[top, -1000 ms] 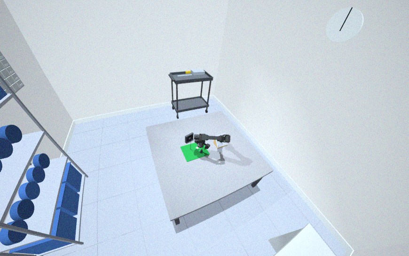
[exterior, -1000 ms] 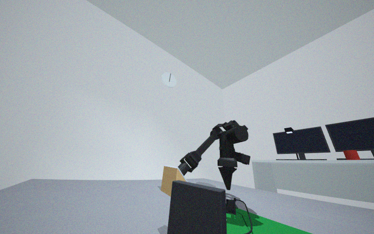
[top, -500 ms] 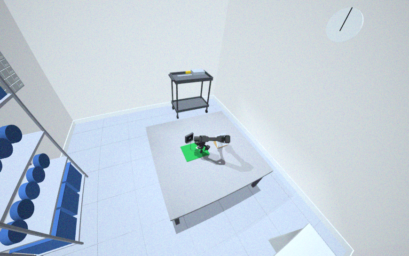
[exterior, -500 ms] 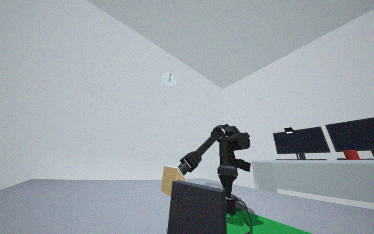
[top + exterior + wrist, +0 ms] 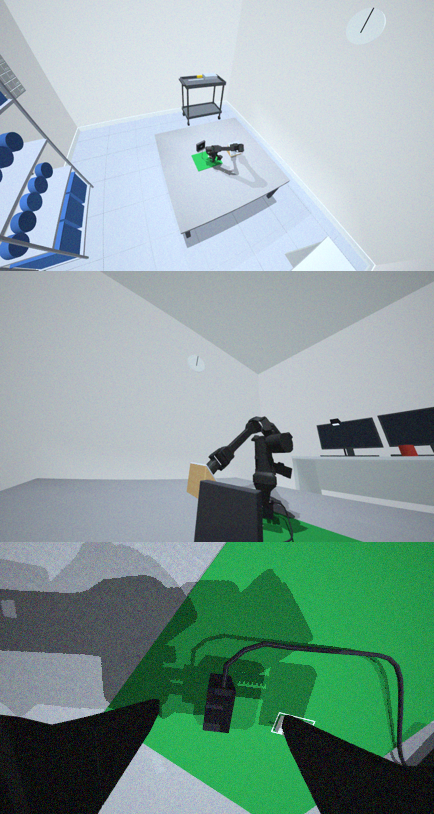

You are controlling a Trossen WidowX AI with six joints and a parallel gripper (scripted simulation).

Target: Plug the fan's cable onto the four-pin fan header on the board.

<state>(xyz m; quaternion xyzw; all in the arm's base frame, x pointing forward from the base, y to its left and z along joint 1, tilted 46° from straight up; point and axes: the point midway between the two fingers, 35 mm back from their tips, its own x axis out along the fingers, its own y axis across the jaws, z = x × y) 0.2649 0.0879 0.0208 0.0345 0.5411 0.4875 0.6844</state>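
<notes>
The black plug (image 5: 218, 709) appears between the open fingers of my gripper (image 5: 221, 713) (image 5: 268, 516) in the wrist view. The fingers stand apart on either side of it, low over the green board (image 5: 199, 164) (image 5: 320, 533) (image 5: 350, 597). I cannot tell whether either finger touches anything. The plug's dark cable (image 5: 325, 648) (image 5: 290, 526) arches from its top and runs to the right. The white header (image 5: 278, 723) is right of the plug, partly hidden behind the right fingertip; its pins are hidden. The black fan (image 5: 200, 146) (image 5: 227, 513) stands upright beside the board.
A tan, white-faced block (image 5: 196, 478) stands near the arm's base. The grey table (image 5: 204, 195) carries the arm, board and fan. A dark cart (image 5: 202, 82) stands behind the table. The arm casts a broad shadow over the board in the wrist view.
</notes>
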